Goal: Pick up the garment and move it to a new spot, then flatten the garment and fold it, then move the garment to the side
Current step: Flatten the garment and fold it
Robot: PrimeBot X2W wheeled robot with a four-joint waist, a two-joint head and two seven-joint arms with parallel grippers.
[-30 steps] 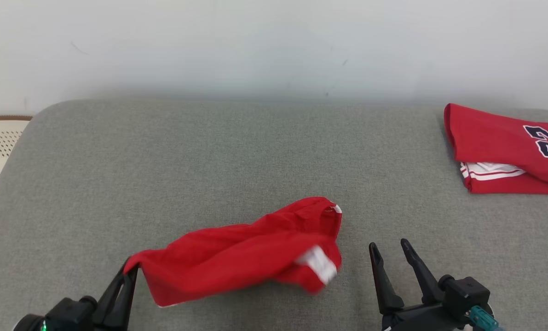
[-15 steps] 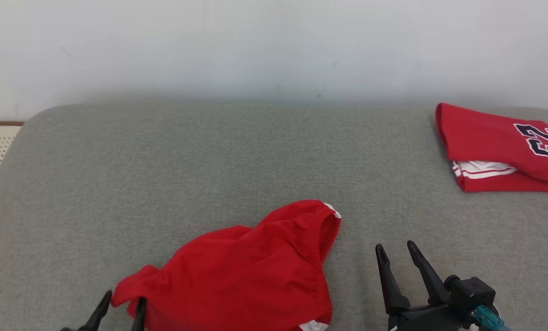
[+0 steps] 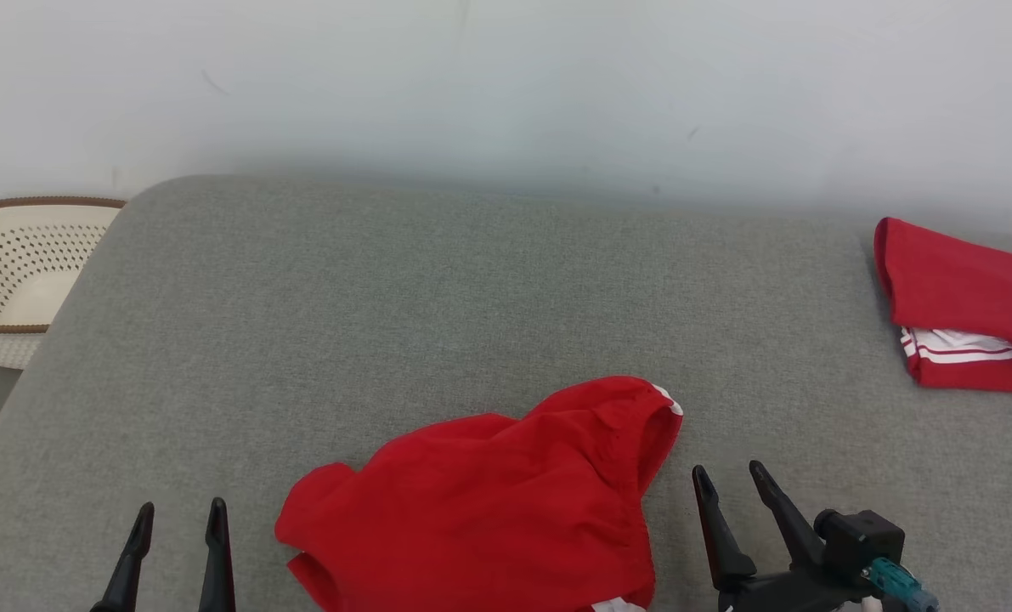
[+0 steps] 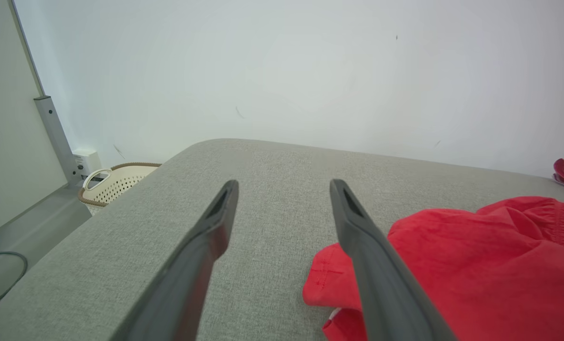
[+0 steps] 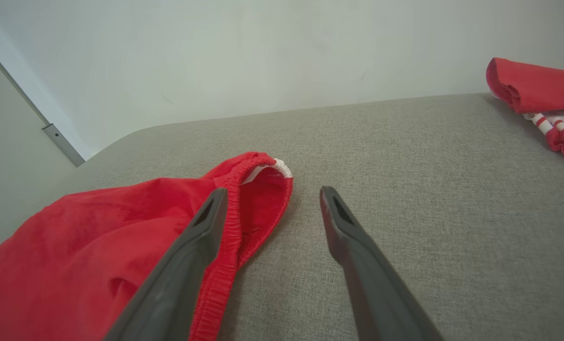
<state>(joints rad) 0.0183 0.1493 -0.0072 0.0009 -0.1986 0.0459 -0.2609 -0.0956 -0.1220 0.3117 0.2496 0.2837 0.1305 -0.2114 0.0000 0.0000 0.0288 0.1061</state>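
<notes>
A crumpled red garment [image 3: 506, 501] with an elastic waistband lies near the front of the grey padded surface [image 3: 438, 297]. Its waistband end [image 5: 258, 189] points to the right. My left gripper [image 3: 179, 518] stands open just left of the garment [image 4: 471, 265], touching nothing, with bare grey fabric between its fingers [image 4: 215, 222]. Just right of the garment, my right gripper [image 3: 731, 478] is open too. In the right wrist view its left finger [image 5: 206, 227] overlaps the waistband edge, and nothing is between the two fingers.
A folded red jersey [image 3: 964, 306] with white trim lies at the far right of the surface, and its stack [image 5: 542, 94] appears at the right edge of the right wrist view. A cream perforated basket [image 3: 13, 272] stands on the floor beyond the left edge. A pale wall rises behind.
My left gripper has let go of the garment's corner, opened and drawn away to the left. The garment has dropped flat onto the surface. The head camera has shifted; the right gripper stays open.
</notes>
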